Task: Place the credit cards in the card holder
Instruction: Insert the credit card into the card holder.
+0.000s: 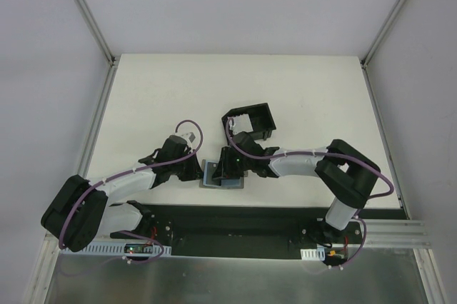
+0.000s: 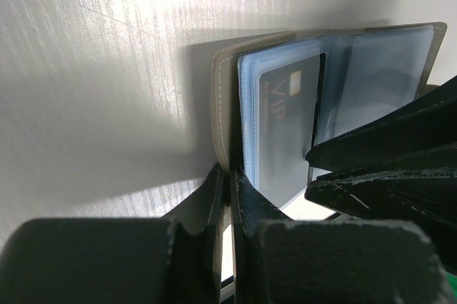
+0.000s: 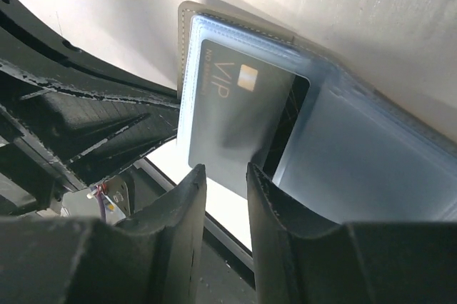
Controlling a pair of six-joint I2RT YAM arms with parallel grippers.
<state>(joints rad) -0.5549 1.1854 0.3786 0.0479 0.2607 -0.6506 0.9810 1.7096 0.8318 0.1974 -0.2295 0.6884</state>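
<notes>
A grey wallet (image 1: 214, 176) lies open near the table's front edge, with clear plastic sleeves (image 3: 371, 154). A dark blue credit card marked VIP (image 3: 239, 108) sits in a sleeve; it also shows in the left wrist view (image 2: 289, 122). My left gripper (image 2: 232, 179) is shut on the wallet's grey cover edge (image 2: 221, 104). My right gripper (image 3: 227, 175) is open, its tips just short of the card's near edge, nothing between them. The black card holder (image 1: 250, 122) stands behind the wallet, apart from both grippers. No other card shows.
The table's front edge and the black base rail (image 1: 235, 222) lie just in front of the wallet's near side. The two grippers (image 1: 214, 167) are close together over the wallet. White walls enclose the table at left, right and back.
</notes>
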